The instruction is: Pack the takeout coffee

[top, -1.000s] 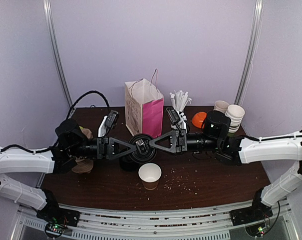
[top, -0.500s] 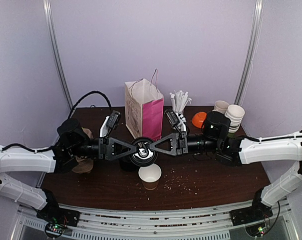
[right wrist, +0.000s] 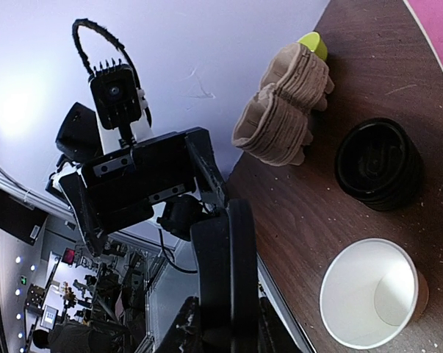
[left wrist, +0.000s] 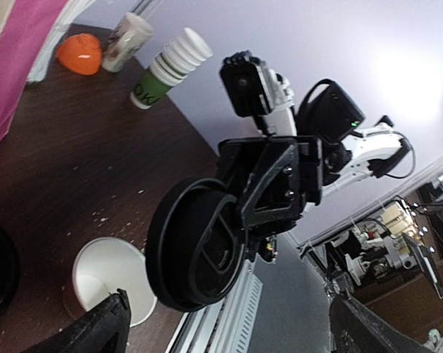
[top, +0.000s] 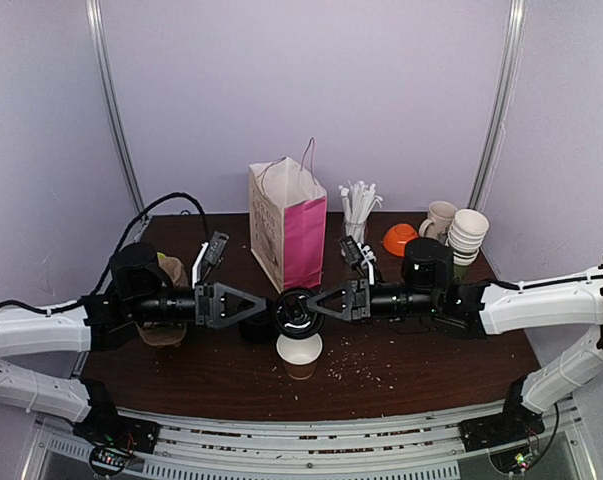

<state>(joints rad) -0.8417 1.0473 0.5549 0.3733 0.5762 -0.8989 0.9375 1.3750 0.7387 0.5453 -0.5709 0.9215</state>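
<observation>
The takeout coffee's paper cup [top: 299,350] stands lidless near the table's front, white inside; it also shows in both wrist views [left wrist: 107,283] [right wrist: 372,303]. Its black dome lid [top: 296,312] hangs on edge just above the cup. My right gripper [top: 313,301] is shut on the lid, which shows edge-on [right wrist: 230,272] between that gripper's jaws [right wrist: 225,327]. My left gripper [top: 265,305] is open just left of the lid and not touching it. From the left wrist I see the lid's top side [left wrist: 199,254], with my open fingers low at both sides.
A pink-and-white paper bag [top: 288,225] stands open behind the grippers. A stack of black lids [right wrist: 379,163] and brown cup sleeves [right wrist: 283,110] lie at the left. Stirrers [top: 359,203], an orange object [top: 398,238], a mug [top: 440,215] and stacked cups [top: 469,235] fill the back right.
My left gripper has opened, let go of the lid and drawn back to the left. The right gripper keeps the lid and has brought it slightly down, over the cup.
</observation>
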